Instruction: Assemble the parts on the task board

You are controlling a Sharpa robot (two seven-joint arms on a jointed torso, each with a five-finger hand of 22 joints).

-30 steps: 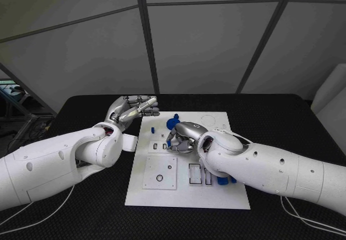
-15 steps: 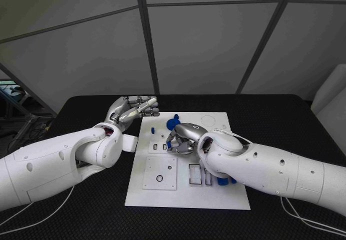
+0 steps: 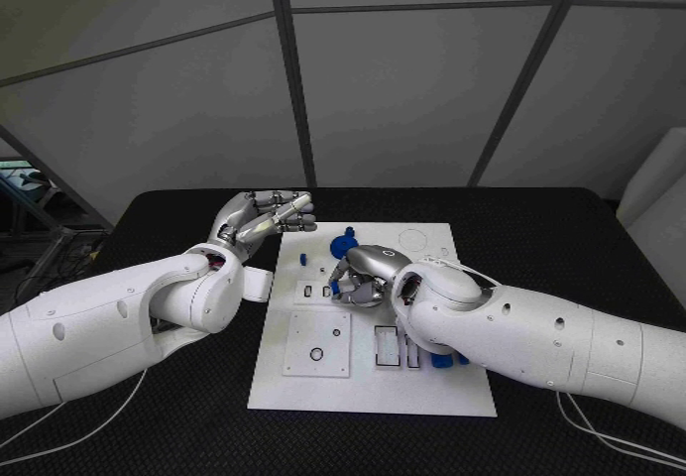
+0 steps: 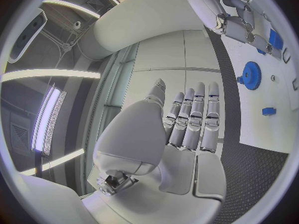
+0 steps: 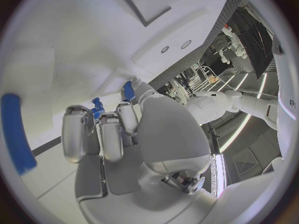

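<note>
The task board (image 3: 375, 397) lies flat in the middle of the black table (image 3: 557, 228), directly under the right hand (image 3: 365, 276) and just beside the left hand (image 3: 265, 218) — a placement that puts every recess within reach of both arms. The left hand is raised off the board's far corner, with its fingers (image 4: 193, 119) straight, close together and nothing in them; it is judged to be parked there so the working area stays unobstructed. The right hand is lowered over the board's middle, fingers curled downward near a small blue part (image 5: 127, 90) at its fingertips. Whether that part is actually pinched or only touched cannot be told, since the palm hides the contact. The posture suggests a part being seated or pressed into a slot.

Beyond the right hand, on the board's far half, a blue gear (image 3: 343, 241) rests — apparently waiting its turn. Behind that hand, near its wrist, a blue bar (image 3: 443, 361) lies by the rectangular slots, and a smaller blue piece (image 4: 268, 111) sits on the board close to the left hand.
</note>
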